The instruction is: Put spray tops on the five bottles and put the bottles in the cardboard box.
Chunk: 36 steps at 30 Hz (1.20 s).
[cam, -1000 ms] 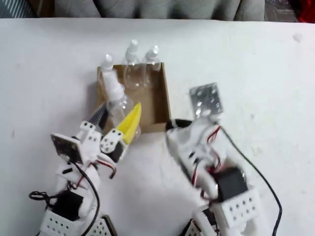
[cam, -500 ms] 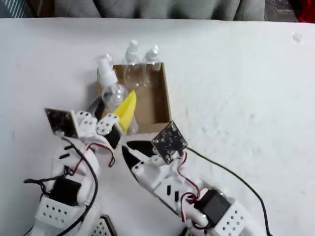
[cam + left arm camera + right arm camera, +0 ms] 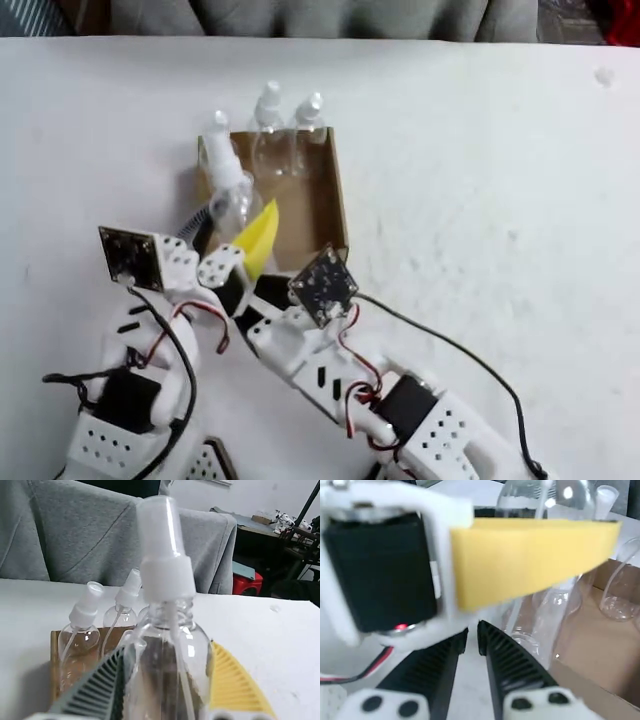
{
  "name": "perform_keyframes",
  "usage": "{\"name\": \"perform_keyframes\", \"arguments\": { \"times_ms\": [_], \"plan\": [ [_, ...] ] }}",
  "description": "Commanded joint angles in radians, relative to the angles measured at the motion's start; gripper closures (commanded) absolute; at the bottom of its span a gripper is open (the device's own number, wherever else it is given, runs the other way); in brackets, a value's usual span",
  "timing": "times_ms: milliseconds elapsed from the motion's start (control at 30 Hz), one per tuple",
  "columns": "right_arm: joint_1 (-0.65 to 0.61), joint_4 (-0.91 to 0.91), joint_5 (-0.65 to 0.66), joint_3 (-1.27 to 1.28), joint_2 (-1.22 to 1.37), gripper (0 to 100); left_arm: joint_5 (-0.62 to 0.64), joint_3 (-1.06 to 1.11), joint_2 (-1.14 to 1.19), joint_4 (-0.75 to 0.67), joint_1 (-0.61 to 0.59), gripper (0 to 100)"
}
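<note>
My left gripper [image 3: 238, 212] is shut on a clear bottle [image 3: 230, 195] with a white spray top [image 3: 217, 135], held upright over the near left corner of the cardboard box [image 3: 325, 200]. In the left wrist view the bottle [image 3: 167, 665] sits between the grey finger [image 3: 95, 692] and the yellow finger [image 3: 232, 687]. Three capped bottles [image 3: 268, 140] [image 3: 308, 140] stand at the box's far wall. My right gripper [image 3: 250, 293] lies shut just below the left gripper; its black fingers [image 3: 505, 660] point under the yellow finger [image 3: 530, 555].
The right arm [image 3: 330, 370] stretches diagonally across the near table, close against the left arm [image 3: 140, 350]. The white table [image 3: 500, 200] runs open to the right of the box. A grey sofa [image 3: 75, 535] stands behind the far edge.
The right arm swung from the box's right side leftward, ending under the left gripper. The left gripper kept the bottle and shifted it slightly by the box's left corner.
</note>
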Motion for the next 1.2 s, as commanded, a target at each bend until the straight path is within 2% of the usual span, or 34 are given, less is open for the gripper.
{"name": "perform_keyframes", "arguments": {
  "times_ms": [0, 167, 500, 733, 967, 1167],
  "plan": [
    [0.084, -0.025, 0.003, -0.011, 0.01, 98.3, -0.021, -0.089, -0.027, 0.052, 0.027, 98],
    [0.128, -0.025, 0.003, -0.011, 0.01, 98.3, -0.023, -0.129, -0.027, 0.118, 0.027, 98],
    [0.127, -0.016, -0.002, -0.005, 0.008, 98.3, -0.023, -0.127, -0.027, 0.121, 0.027, 98],
    [-0.002, -0.025, -0.006, 0.017, 0.005, 98.3, -0.025, -0.126, -0.025, 0.114, 0.021, 98],
    [0.039, -0.027, -0.005, 0.017, 0.01, 98.3, -0.026, -0.13, -0.025, 0.123, 0.025, 98],
    [0.101, -0.122, -0.005, 0.041, 0.042, 98.3, -0.026, -0.13, -0.027, 0.124, 0.027, 98]
  ]
}}
